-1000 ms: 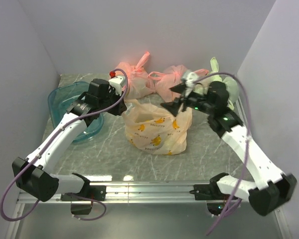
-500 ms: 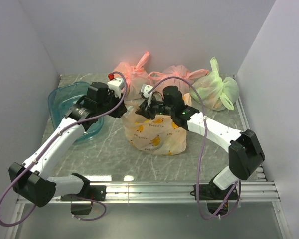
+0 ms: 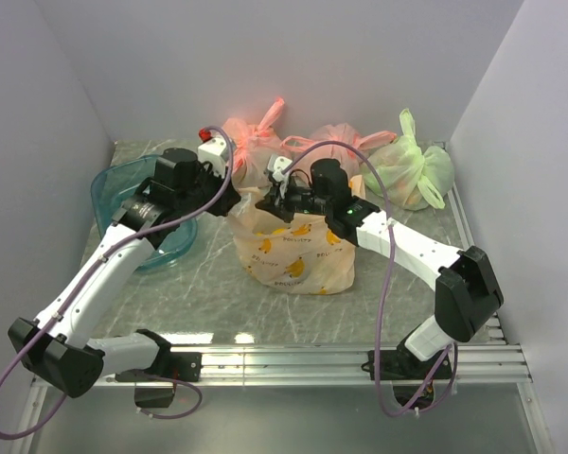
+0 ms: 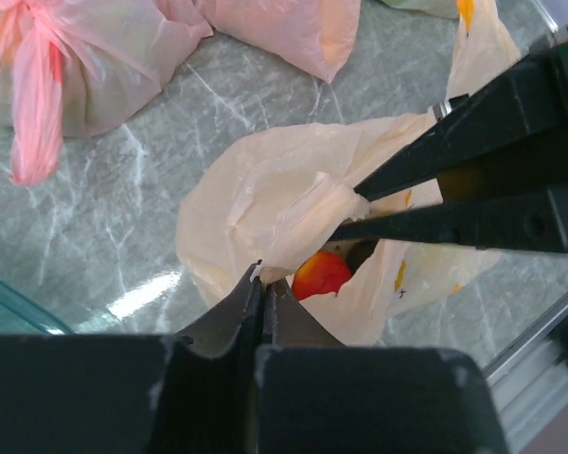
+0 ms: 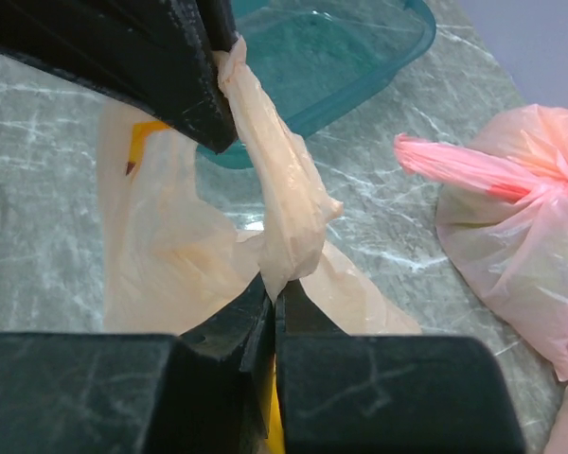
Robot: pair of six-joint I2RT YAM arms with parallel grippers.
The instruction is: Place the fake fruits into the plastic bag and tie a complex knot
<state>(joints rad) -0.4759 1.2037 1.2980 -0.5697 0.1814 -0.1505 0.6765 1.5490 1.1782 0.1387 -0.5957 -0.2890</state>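
I am clamping my left gripper [image 4: 262,280] and right gripper [image 5: 273,286] tight on the plastic bag [image 3: 293,255], stretching its twisted top for knotting, red fruit [image 4: 322,274] lying inside.

A translucent teal tub [image 3: 109,194] sits at the left of the grey marble-patterned table [image 3: 208,303]; three knotted bags lie in a row near the back wall; the leftmost is a salmon-pink bag [image 3: 251,142] with its tied ends sticking up; a second pink bag [image 3: 333,142] lies just beside it; a light green bag [image 3: 412,170] sits at the right end, close against the second pink one; all three bulge; an aluminium rail [image 3: 293,359] runs along the near edge; pale walls [image 3: 293,57] enclose three sides.
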